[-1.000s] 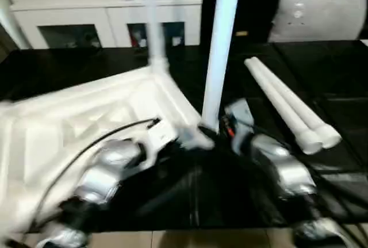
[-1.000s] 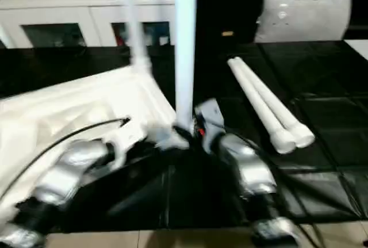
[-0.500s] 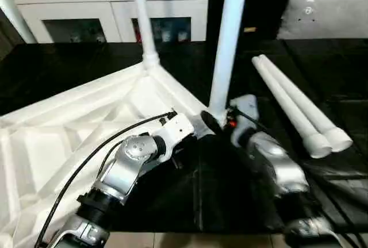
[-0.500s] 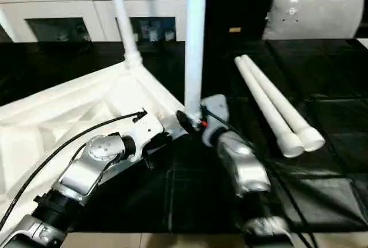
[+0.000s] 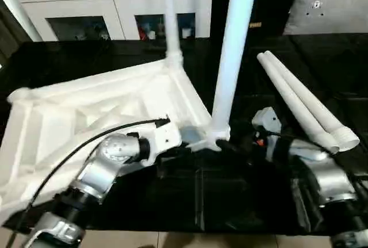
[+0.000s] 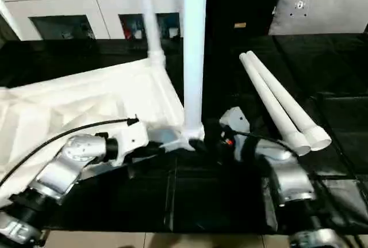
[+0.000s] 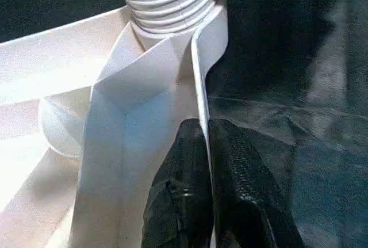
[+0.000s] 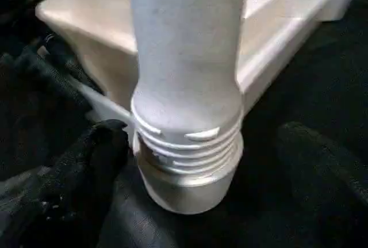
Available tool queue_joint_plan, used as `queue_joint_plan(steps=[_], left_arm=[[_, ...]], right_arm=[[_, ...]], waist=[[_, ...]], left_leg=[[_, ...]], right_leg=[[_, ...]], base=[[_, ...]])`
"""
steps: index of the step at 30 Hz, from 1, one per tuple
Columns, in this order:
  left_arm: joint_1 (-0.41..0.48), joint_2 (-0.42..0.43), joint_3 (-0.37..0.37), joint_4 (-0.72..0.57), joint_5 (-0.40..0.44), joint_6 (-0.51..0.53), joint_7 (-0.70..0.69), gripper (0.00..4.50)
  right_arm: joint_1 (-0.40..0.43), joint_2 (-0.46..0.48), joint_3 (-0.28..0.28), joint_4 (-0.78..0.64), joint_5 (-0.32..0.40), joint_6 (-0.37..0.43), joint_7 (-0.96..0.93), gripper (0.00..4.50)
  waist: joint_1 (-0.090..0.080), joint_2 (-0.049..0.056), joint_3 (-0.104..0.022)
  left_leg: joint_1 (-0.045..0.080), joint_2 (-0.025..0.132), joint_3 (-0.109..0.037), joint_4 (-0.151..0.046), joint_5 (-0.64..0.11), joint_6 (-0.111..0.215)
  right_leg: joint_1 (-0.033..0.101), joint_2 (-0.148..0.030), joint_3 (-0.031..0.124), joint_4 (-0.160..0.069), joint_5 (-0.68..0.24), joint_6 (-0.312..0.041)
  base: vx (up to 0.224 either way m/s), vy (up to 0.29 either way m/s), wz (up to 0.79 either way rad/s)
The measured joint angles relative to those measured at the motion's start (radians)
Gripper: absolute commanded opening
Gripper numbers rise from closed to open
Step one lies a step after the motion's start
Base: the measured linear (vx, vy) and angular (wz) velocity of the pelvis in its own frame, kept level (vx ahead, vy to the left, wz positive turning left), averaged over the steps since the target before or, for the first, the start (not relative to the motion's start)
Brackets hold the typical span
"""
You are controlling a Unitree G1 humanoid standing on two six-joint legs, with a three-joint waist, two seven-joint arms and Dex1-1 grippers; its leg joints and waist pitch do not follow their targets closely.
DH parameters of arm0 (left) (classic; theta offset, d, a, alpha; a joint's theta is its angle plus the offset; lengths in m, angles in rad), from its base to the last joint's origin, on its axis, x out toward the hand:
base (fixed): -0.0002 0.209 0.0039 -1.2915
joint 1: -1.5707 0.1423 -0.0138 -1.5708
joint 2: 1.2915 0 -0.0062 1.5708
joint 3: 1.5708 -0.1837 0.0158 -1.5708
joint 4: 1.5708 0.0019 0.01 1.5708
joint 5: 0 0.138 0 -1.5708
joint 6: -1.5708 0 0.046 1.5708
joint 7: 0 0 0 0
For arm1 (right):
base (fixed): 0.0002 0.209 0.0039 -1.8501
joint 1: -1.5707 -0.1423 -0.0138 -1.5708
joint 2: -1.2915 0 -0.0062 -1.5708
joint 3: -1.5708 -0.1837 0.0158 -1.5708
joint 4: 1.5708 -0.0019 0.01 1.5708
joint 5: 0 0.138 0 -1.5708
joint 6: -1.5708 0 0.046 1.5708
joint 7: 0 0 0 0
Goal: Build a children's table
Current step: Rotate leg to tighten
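no text or labels can be read.

The tabletop (image 5: pixel 86 110) lies underside-up on the surface (image 5: pixel 230 202), at centre-left of the frame. One leg (image 5: pixel 170 18) stands at its far corner, another leg (image 5: pixel 233 52) at its near right corner. Two loose legs (image 5: pixel 305 101) lie side by side at right, the cabinet (image 5: pixel 86 6) along the top behind.
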Motion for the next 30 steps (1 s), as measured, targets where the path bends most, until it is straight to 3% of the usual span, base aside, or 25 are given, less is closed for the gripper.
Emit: queue_joint_plan(steps=[3, 7, 21, 22, 30], left_arm=[[-0.008, 0.03, -0.006, 0.025, -0.03, -0.044, -0.079, 0.0], [-0.014, 0.058, -0.007, 0.05, -0.055, -0.088, -0.169, 0.0], [-0.033, 0.071, -0.02, 0.132, -0.077, -0.213, -0.223, 0.0], [-0.034, 0.07, -0.02, 0.136, -0.077, -0.215, -0.223, 0.0], [-0.033, 0.062, -0.019, 0.139, -0.085, -0.197, -0.223, 0.0]], right_arm=[[-0.01, -0.046, 0.045, -0.004, -0.001, 0.001, 0.113, 4.42], [-0.042, -0.049, 0.062, -0.003, 0.004, -0.001, 0.17, 4.42], [-0.047, -0.022, 0.071, 0.001, 0.041, 0.021, 0.237, 3.27], [-0.047, -0.021, 0.071, 0.002, 0.05, 0.022, 0.237, 3.0], [-0.037, -0.012, 0.06, 0.001, 0.061, 0.047, 0.233, 2.7]], waist=[[0.0, 0.0, 0.0], [0.003, 0.0, 0.0], [0.022, -0.001, -0.001], [0.022, -0.001, -0.001], [0.023, -0.009, -0.005]], left_leg=[[0.0, 0.0, 0.0, 0.001, 0.0, 0.001], [0.001, 0.001, 0.0, 0.002, 0.0, 0.001], [0.002, 0.003, 0.001, 0.002, 0.001, 0.001], [0.002, 0.003, 0.001, 0.003, 0.001, 0.001], [0.002, 0.003, 0.001, 0.002, 0.001, 0.001]], right_leg=[[0.0, 0.0, 0.0, 0.001, 0.0, 0.0], [0.0, 0.0, 0.0, 0.002, 0.0, 0.0], [0.0, 0.001, 0.0, 0.005, 0.0, 0.0], [0.0, 0.001, 0.0, 0.005, 0.0, 0.0], [0.0, 0.002, 0.0, 0.005, 0.0, 0.0]], base=[[0.0, 0.0, 0.0], [0.0, 0.0, 0.0], [0.0, 0.0, 0.0], [0.0, 0.0, 0.0], [0.0, 0.0, 0.0]])
